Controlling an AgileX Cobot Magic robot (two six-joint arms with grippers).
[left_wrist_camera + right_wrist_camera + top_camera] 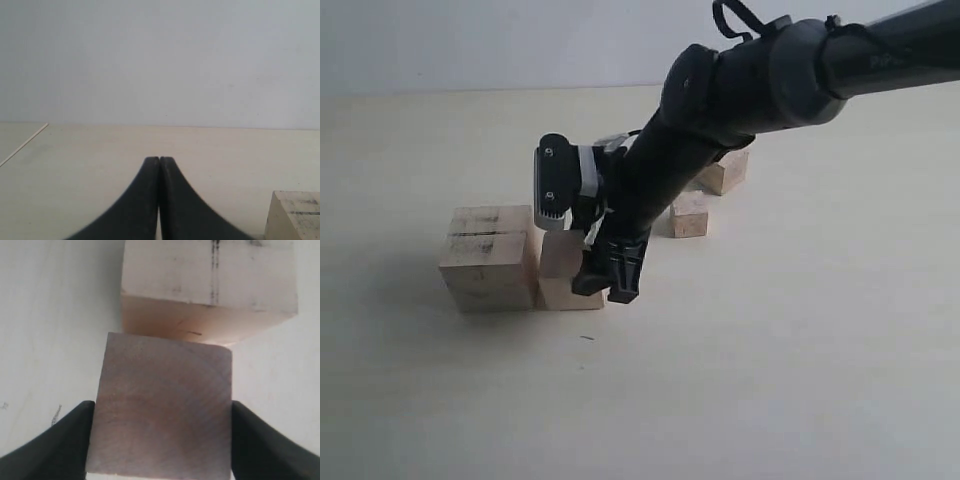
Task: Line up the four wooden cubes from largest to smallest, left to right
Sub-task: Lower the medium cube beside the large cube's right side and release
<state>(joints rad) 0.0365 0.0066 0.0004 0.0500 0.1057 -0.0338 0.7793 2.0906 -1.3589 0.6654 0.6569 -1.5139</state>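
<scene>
The right claw (161, 430) grips a wooden cube (162, 400) just beside the biggest cube (488, 258). The left claw (159, 167) is pressed together. The arm (720, 110) hides part of the far cube (725, 174).

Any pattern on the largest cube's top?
Largest cube: pale wood, dark streaks; best in right wrist view.

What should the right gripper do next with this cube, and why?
Probably move it a little closer to the largest cube, then open. The right gripper clasps the second cube, which seems to rest on the table just right of the largest cube in the exterior view, near its proper place.
</scene>
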